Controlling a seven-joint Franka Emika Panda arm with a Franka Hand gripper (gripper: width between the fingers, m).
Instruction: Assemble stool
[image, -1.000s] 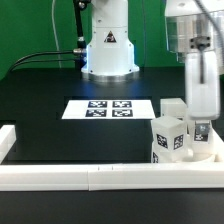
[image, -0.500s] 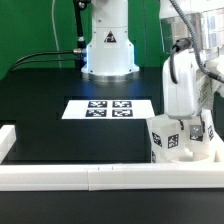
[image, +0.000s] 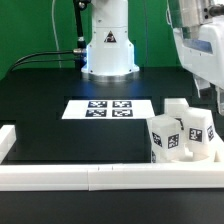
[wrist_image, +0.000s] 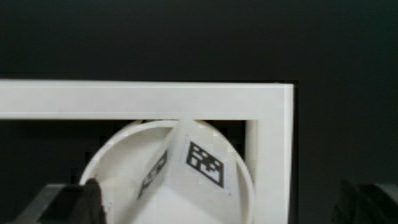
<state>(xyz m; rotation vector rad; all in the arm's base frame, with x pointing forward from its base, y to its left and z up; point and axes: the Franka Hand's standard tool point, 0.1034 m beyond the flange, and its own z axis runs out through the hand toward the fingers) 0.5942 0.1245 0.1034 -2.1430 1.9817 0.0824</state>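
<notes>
The stool parts cluster at the exterior view's right, inside the corner of the white rails. Three stubby tagged legs show there: one in front (image: 164, 136), one to its right (image: 197, 129), one behind (image: 175, 106). The round seat (image: 192, 156) lies under them, mostly hidden. My gripper (image: 210, 88) hangs well above and just right of the cluster. In the wrist view the gripper (wrist_image: 222, 205) is open and empty, its dark fingertips (wrist_image: 80, 205) at the frame edge, with the round white seat (wrist_image: 151, 170) and a tag far below.
White rails fence the black table: a front rail (image: 90, 176) and a left piece (image: 6, 140); the rail corner shows in the wrist view (wrist_image: 267, 100). The marker board (image: 108, 108) lies mid-table. The robot base (image: 108, 45) stands behind.
The arm was low among the legs at the right. It has risen up and to the right, away from the cluster. The right-hand leg now stands uncovered.
</notes>
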